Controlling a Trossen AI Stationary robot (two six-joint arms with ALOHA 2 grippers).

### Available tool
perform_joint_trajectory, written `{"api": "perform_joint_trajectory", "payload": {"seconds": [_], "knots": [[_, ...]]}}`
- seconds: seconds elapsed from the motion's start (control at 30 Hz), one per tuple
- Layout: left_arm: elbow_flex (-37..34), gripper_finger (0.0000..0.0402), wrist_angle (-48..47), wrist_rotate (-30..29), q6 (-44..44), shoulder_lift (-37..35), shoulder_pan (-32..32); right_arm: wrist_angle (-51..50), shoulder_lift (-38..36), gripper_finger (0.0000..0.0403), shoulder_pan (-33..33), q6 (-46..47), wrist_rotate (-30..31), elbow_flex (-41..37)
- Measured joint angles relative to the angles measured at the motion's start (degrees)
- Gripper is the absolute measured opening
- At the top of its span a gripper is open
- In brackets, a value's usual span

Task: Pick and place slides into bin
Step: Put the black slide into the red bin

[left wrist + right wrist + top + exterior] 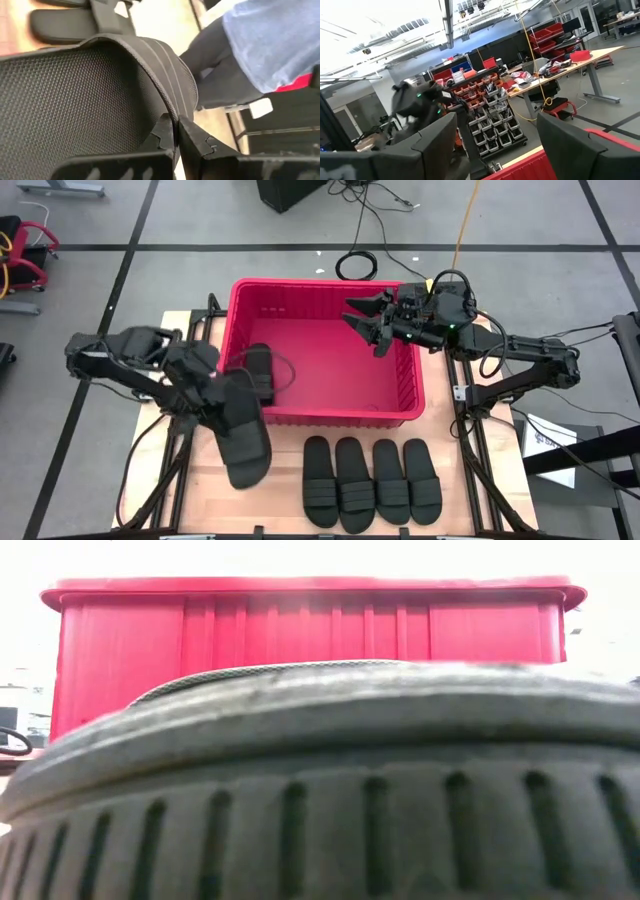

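The red bin [405, 395] stands at the table's middle; the low view shows its near wall [300, 630]. One black slide [262, 370] lies in its left part. My left gripper [212, 392] is shut on another slide [243, 438] by the bin's near left corner. That slide fills the left wrist view [75, 95]. My right gripper [372, 330] hangs open and empty over the bin's right part, its fingers wide apart in its wrist view [510, 150]. Several more slides [372, 480] lie side by side on their soles in front of the bin. My left gripper pinches the edge of the slide's wide strap [167, 107] between its two fingers [200, 142]. The strap's mesh inner side faces the wrist camera, and its ribbed outer side shows at the edge. In the high view the slide hangs from the gripper toward the table's near edge, lifted off the table.
One of the slides on the table fills the low view's foreground [320, 790]. In the left wrist view a person in a light shirt [270, 40] stands beyond the table. Bare tabletop [200, 500] lies at the near left.
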Motion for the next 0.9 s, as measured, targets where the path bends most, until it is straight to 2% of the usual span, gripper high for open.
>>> {"api": "perform_joint_trajectory", "payload": {"seconds": [0.17, 0.33, 0.63, 0.9], "knots": [[3.10, 0.0001, -5.68, 0.10, 6.06, -0.02, 7.42, 0.00, 0.00, 0.0265, 0.02, 0.03, 0.00, 0.00], [3.35, 0.0001, -9.06, 0.12, 12.69, 0.87, 14.40, 0.00, 0.00, 0.0265, 0.04, 0.03, -0.02, 0.00], [3.35, 0.0002, -21.86, -1.20, 25.76, 5.87, 25.35, 0.00, 0.00, 0.0265, 0.07, 1.95, -0.26, 0.00], [3.35, 0.0001, -23.02, -3.31, 34.70, 8.65, 33.34, 0.00, 0.00, 0.0265, 0.35, 2.22, -0.31, 0.00]]}}
